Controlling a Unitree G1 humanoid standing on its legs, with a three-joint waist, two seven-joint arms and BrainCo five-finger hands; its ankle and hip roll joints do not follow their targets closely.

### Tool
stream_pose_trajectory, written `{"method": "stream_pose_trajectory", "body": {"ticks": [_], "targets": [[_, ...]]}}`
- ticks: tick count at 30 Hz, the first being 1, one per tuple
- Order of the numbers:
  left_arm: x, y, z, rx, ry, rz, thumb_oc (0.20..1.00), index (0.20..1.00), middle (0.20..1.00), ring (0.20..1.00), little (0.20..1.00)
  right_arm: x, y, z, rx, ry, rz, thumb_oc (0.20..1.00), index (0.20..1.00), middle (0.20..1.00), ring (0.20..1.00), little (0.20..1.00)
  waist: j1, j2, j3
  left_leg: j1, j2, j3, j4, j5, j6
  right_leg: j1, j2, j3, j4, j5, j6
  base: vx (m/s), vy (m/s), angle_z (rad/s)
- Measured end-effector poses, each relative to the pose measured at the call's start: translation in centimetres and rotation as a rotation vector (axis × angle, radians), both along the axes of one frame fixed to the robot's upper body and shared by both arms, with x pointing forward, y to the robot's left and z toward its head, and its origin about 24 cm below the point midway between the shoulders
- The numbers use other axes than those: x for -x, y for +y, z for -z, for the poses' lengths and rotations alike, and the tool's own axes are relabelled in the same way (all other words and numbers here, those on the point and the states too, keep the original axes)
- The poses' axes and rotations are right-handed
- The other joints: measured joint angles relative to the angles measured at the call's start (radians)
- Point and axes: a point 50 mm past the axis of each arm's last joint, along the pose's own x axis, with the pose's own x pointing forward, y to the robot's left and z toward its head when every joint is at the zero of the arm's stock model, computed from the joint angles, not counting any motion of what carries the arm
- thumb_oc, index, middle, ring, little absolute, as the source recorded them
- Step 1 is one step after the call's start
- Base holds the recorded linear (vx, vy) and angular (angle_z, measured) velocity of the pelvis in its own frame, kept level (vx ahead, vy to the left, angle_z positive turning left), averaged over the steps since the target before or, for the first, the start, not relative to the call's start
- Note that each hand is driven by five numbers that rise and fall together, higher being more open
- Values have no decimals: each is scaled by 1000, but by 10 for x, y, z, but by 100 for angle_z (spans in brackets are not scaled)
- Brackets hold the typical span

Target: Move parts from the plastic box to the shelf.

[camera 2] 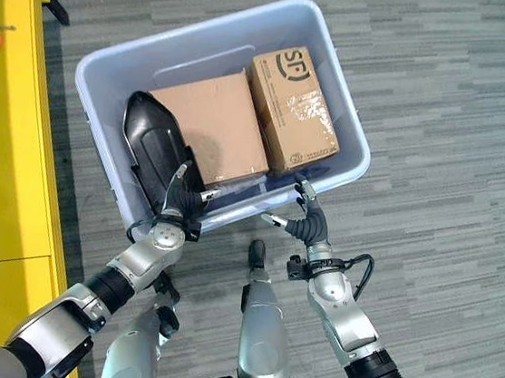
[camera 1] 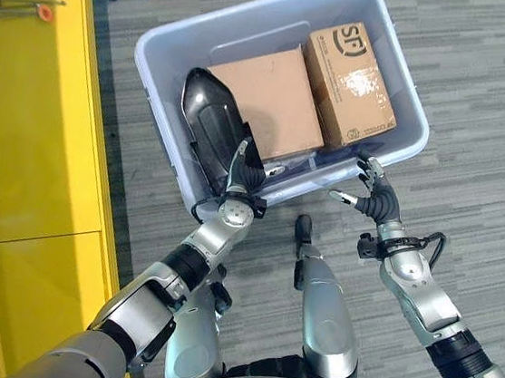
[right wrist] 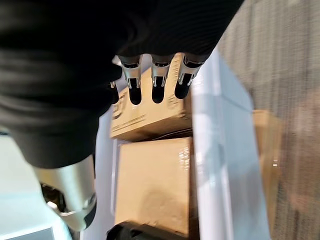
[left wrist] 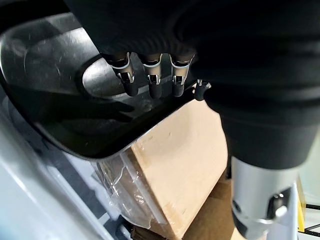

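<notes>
The yellow shelf (camera 1: 32, 118) is being kept at the robot's left. In the plastic box (camera 1: 174, 39), two cardboard boxes (camera 1: 272, 100) are lying beside the black part (camera 1: 204, 115), over which the left hand (camera 1: 243, 177) is being held, fingers (left wrist: 131, 86) straight, unclosed. The right hand (camera 1: 375, 196) is being held open by the rim. A firm wrap is being advised.

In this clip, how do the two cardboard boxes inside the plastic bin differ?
The plain cardboard box is wide and unprinted, lying next to the black part. The printed cardboard box is narrower, bears a dark logo and shiny tape, and lies against the bin's right wall. Both are brown, closed, and lie side by side in the plastic bin.
</notes>
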Motion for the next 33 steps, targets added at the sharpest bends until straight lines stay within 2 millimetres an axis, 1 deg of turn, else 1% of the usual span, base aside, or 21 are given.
{"method": "stream_pose_trajectory", "body": {"ticks": [2,5,8,15,18,21,23,25,27,30,32,33], "targets": [[-4,2,-4,-3,-8,-15,1000,1000,1000,1000,1000,0,-1,0,-2,4,6,1000,1000,1000,1000,1000,-8,1,2,-20,0,-1,5,1,2,-21,-1,2,7,0,0,-32,5,-4],[-11,8,-9,-8,-17,-88,1000,1000,1000,1000,1000,-1,-2,0,-6,15,11,1000,1000,1000,1000,1000,-15,2,2,-51,-1,6,7,3,5,-67,-1,11,23,0,0,-26,-18,-7],[-20,16,-18,15,-36,-232,1000,1000,1000,1000,1000,-3,-3,-1,-9,12,20,1000,1000,1000,1000,1000,-18,2,2,-101,0,13,13,10,11,-132,-1,23,46,1,-1,-37,-53,-7],[-24,29,-32,51,-98,-400,1000,1000,1000,1000,1000,-4,-4,-3,-16,2,56,1000,1000,1000,1000,1000,-15,1,1,-143,3,6,23,15,12,-174,-2,22,64,0,-2,-20,-53,2],[-25,33,-40,47,-126,-454,1000,1000,1000,1000,1000,-9,-2,-6,-13,-13,60,1000,1000,1000,1000,1000,-15,-2,2,-173,3,3,30,19,15,-209,-3,22,82,0,-3,-4,-78,2],[-29,33,-49,60,-147,-466,1000,1000,1000,1000,1000,-11,2,-13,-14,-42,40,1000,1000,1000,1000,1000,-16,-6,2,-198,9,-1,45,19,15,-233,-2,21,98,-3,-7,4,-80,2],[-31,36,-56,61,-163,-489,1000,1000,1000,1000,1000,-11,4,-18,-22,-60,35,1000,1000,1000,1000,1000,-19,-21,5,-202,12,-1,53,19,15,-241,0,23,107,-4,-8,12,-50,-3],[-33,38,-58,2,-172,-497,1000,1000,1000,1000,1000,-11,3,-17,-30,-53,43,1000,1000,1000,1000,1000,-24,-30,2,-205,13,-1,58,18,15,-249,0,26,118,-10,-13,10,-49,-1],[-36,43,-65,-47,-193,-520,1000,1000,1000,1000,1000,-11,2,-17,-40,-53,54,1000,1000,1000,1000,1000,-36,-42,3,-228,19,-4,71,18,15,-270,2,27,132,-13,-17,-2,-46,1],[-40,53,-74,-67,-212,-561,1000,1000,1000,1000,1000,-11,0,-15,-62,-35,60,1000,1000,1000,1000,1000,-44,-49,3,-252,29,-1,86,18,14,-297,12,34,140,-9,-23,-10,-47,-7],[-42,53,-79,-68,-224,-563,1000,1000,1000,1000,1000,-11,0,-15,-88,-35,61,1000,1000,1000,1000,1000,-44,-49,3,-261,33,-1,92,17,13,-308,14,37,147,-10,-24,-11,-28,-5],[-44,51,-86,-63,-247,-554,1000,1000,1000,1000,1000,-12,0,-18,-100,-50,57,1000,1000,1000,1000,1000,-44,-49,3,-271,34,0,97,17,13,-321,15,41,150,-10,-24,-6,-4,-4]]}}
